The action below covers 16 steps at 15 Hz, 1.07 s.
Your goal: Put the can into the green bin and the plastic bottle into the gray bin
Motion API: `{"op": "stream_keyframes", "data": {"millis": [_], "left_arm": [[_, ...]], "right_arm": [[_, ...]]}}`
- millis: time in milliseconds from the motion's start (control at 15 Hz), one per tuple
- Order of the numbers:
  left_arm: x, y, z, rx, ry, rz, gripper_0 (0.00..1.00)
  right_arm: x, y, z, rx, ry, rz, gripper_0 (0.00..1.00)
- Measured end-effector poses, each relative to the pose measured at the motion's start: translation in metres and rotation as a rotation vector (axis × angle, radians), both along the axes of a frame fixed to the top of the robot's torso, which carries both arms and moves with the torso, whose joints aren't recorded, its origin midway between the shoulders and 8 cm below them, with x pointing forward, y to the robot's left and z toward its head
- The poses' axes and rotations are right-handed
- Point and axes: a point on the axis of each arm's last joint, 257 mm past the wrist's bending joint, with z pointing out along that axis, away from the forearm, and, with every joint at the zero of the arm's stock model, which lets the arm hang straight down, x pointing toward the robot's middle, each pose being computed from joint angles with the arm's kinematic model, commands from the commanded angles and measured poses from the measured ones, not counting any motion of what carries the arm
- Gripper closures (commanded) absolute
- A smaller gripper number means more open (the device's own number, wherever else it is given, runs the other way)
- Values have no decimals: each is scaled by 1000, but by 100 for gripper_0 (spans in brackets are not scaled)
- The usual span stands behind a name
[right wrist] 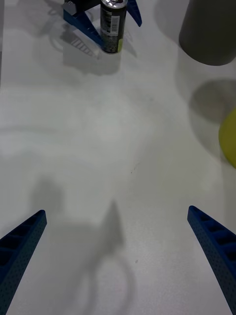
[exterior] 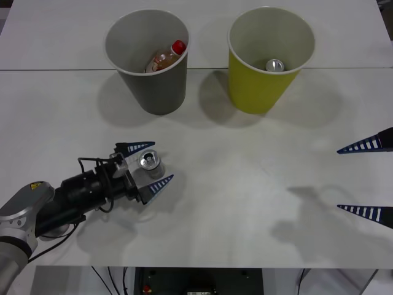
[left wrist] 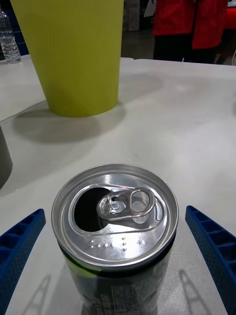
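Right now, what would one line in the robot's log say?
left pincer: open around upright can on table | right pincer: open, idle | gray bin: plastic bottle inside | green bin: another can inside

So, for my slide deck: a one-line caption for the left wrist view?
Open left gripper straddling the upright, opened can on the white table, green bin beyond.

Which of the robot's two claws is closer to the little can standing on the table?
The left. The left gripper has its open fingers on either side of the can, not visibly touching it. The right gripper waits open at the table's right edge, far from it.
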Motion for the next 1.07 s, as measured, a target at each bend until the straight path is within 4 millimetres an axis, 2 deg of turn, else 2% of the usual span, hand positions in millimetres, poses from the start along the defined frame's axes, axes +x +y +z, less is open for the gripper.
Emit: {"op": "stream_keyframes", "data": {"millis": [67,133,800,1067], "left_arm": [[0,-1,0,-1,0,-1,86],[0,-1,0,-2,0,-1,98],[-2,-3,1,-5,1,-11,100],[-3,9,14,13,-14,-32,100]], "right_arm": [[0,0,0,0,0,0,0],[0,0,0,0,0,0,0],[0,0,0,0,0,0,0],[0,0,0,0,0,0,0]]}}
